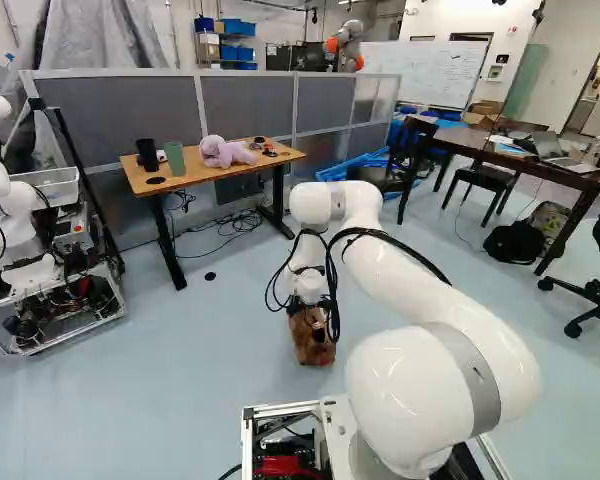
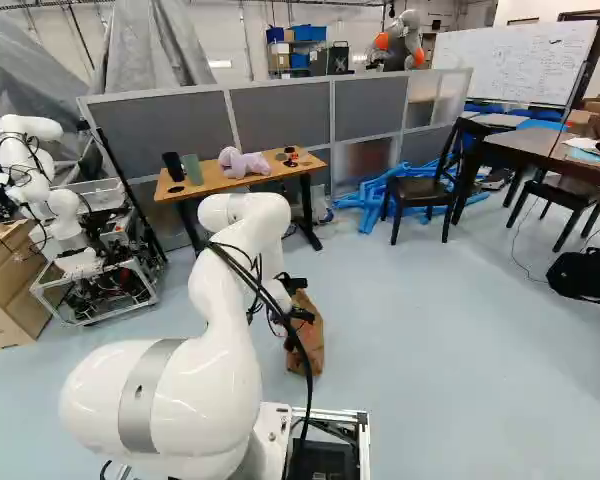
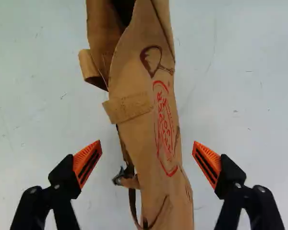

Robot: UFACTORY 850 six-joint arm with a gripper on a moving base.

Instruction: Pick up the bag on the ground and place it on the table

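Gripper [image 3: 147,147]: fingers spread astride the bag [image 3: 144,127], pinching nothing.
Bag: on the floor [image 1: 180,390], twelve o'clock ahead.
Table [image 1: 202,175]: eleven o'clock, beyond the bag.
Progress: approach judged near complete; grip, lift, carry and placing outstanding.

Bag [image 2: 310,345] on floor [image 1: 160,400], table [image 1: 208,173] beyond

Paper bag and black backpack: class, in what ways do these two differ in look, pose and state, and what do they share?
The paper bag is brown with red print; the backpack is black.
The paper bag stands tall and narrow, while the backpack sits low and slumped.
The paper bag is between the open gripper's fingers; the backpack is well away from them.
Both rest on the floor.
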